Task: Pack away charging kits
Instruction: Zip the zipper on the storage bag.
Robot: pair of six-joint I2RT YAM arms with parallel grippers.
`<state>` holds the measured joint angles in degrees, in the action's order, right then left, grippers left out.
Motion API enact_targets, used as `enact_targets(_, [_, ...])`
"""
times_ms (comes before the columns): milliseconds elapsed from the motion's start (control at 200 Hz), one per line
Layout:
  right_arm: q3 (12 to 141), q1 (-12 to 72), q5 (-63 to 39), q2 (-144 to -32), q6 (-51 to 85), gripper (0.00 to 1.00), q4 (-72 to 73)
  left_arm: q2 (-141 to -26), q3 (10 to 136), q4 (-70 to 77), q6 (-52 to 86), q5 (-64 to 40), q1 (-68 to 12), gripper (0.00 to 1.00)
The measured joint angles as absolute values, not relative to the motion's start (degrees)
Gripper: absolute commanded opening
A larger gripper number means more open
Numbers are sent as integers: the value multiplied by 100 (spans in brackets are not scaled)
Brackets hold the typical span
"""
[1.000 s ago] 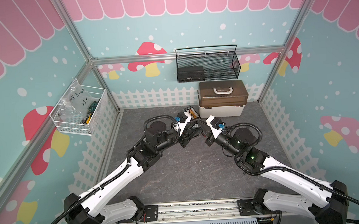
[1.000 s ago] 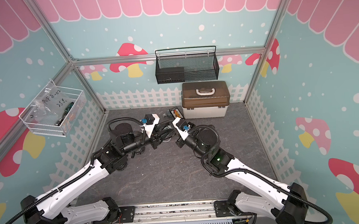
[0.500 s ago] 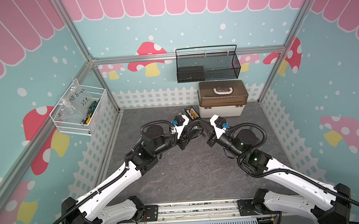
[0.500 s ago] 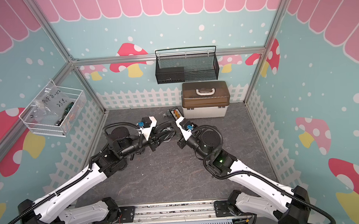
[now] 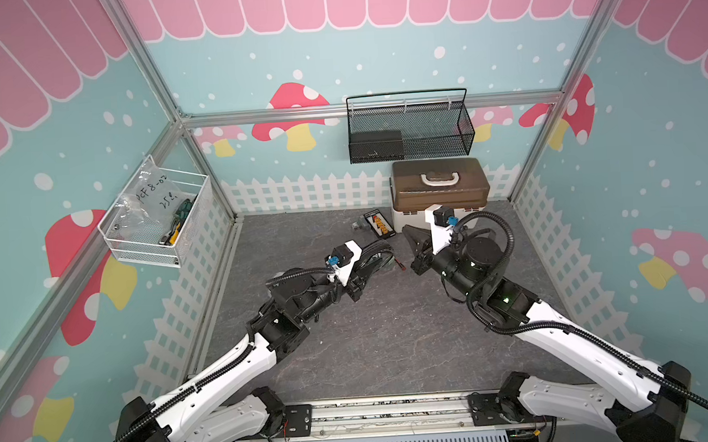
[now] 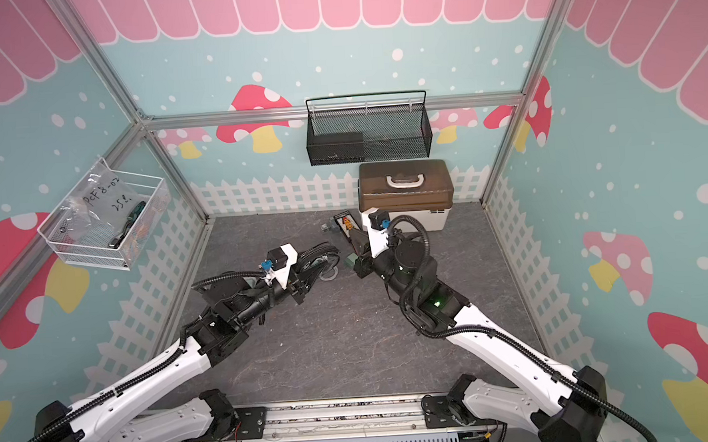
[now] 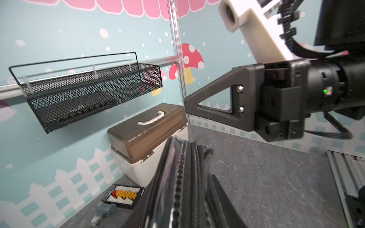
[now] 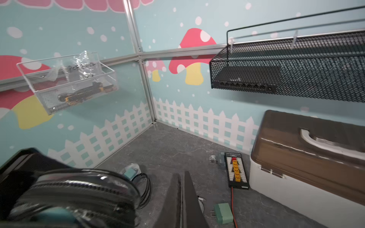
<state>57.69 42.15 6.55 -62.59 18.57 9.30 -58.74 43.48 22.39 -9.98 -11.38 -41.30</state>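
Note:
My left gripper [image 5: 374, 257] [image 7: 183, 189] is shut on a clear pouch [image 5: 381, 252] [image 7: 178, 177] with a black zip, held well above the floor. The same pouch [image 8: 79, 193] shows in the right wrist view. My right gripper [image 5: 410, 232] [image 8: 182, 174] is shut and empty, a short way right of the pouch. Under it on the floor lie a green plug adapter [image 8: 223, 215] [image 6: 350, 260] and a bit of white cable [image 8: 201, 205]. A teal adapter [image 8: 129, 173] with a black cable coil [image 8: 147, 189] lies beside the pouch.
A flat black board [image 5: 378, 223] with orange connectors and a red wire lies by the white box with brown lid [image 5: 440, 188] at the back wall. A black mesh basket [image 5: 410, 131] hangs above it. A white wire basket [image 5: 157, 220] hangs on the left wall.
The two grippers were together at the pouch; my right gripper has drawn away to the right and back. My left arm has pulled slightly toward the front left, still gripping the pouch.

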Motion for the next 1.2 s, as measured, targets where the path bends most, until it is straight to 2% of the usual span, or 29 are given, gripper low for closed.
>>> enact_targets(260, [5839,4165,598,-6578,2532,0,674,-5909,4263,3483,-1291,-1302,-4128,0])
enact_targets(370, [5798,4115,541,-6416,2626,21,698,-5918,4263,3557,-1424,-1601,-4060,0])
enact_targets(545, [5474,4051,285,-5725,2738,33,1031,-6125,4237,3839,-1337,-2445,-3409,0])
enact_targets(755, [5435,4049,-519,-5586,2917,55,1658,-6394,4222,4051,-1098,-3236,-2982,0])
enact_targets(910, [5435,4049,-1144,-5933,3232,60,2099,-6475,4195,4536,-965,-3835,-2906,0])
enact_targets(1196, [5435,4049,-1686,-6298,3754,61,2460,-6960,4294,5249,-556,-4617,-2545,0])
